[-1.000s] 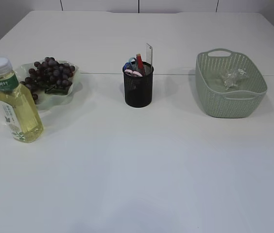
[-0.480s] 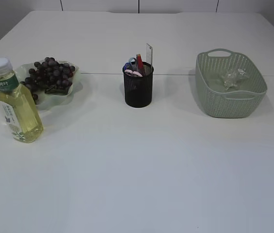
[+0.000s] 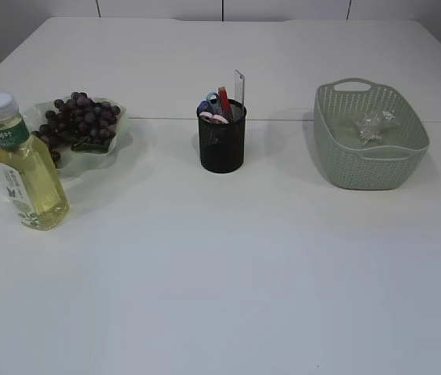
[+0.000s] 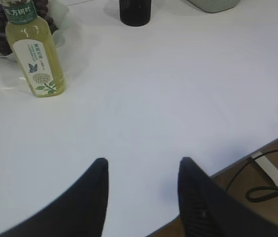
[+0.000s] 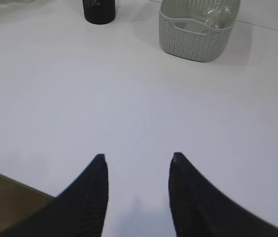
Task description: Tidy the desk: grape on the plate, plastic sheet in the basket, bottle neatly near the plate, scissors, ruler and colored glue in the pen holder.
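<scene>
My left gripper (image 4: 141, 165) hangs over the near table (image 3: 228, 273) edge, jaws apart and holding nothing. My right gripper (image 5: 136, 160) does the same, its jaws parted over bare table. Farther out on the left, the bottle (image 3: 25, 168) stands upright just in front of the plate (image 3: 119, 144), where the grapes (image 3: 80, 121) lie. In the middle, the pen holder (image 3: 222, 144) holds the scissors (image 3: 209, 105), glue (image 3: 224, 98) and ruler (image 3: 239, 86). At right, the crumpled sheet (image 3: 375, 125) lies in the basket (image 3: 361, 168).
</scene>
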Controlling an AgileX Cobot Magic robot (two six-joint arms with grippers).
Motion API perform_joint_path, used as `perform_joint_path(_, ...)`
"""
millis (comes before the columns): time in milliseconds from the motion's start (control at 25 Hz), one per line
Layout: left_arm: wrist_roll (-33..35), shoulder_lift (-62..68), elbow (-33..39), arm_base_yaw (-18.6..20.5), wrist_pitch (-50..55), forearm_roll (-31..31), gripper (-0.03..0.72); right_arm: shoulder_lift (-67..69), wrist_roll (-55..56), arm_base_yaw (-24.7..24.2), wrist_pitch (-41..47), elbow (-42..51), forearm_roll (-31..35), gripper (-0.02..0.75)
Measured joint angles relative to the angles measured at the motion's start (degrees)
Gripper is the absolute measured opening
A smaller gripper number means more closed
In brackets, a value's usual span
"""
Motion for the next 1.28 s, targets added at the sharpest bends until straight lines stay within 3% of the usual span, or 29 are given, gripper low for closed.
perform_joint_path(680,0.1,0.0,0.0,0.6,0.0,0.2,0.298,0.0,0.1,-1.0,-1.8,3.0,-0.4,0.333)
perform_joint_path(1000,0.1,0.0,0.0,13.7,0.0,0.2,0.289,0.0,0.1,-7.7,-1.9,3.0,-0.4,0.333)
perform_joint_path(1280,0.1,0.0,0.0,19.6,0.0,0.2,0.288,0.0,0.1,-9.1,-1.9,3.0,-0.4,0.333)
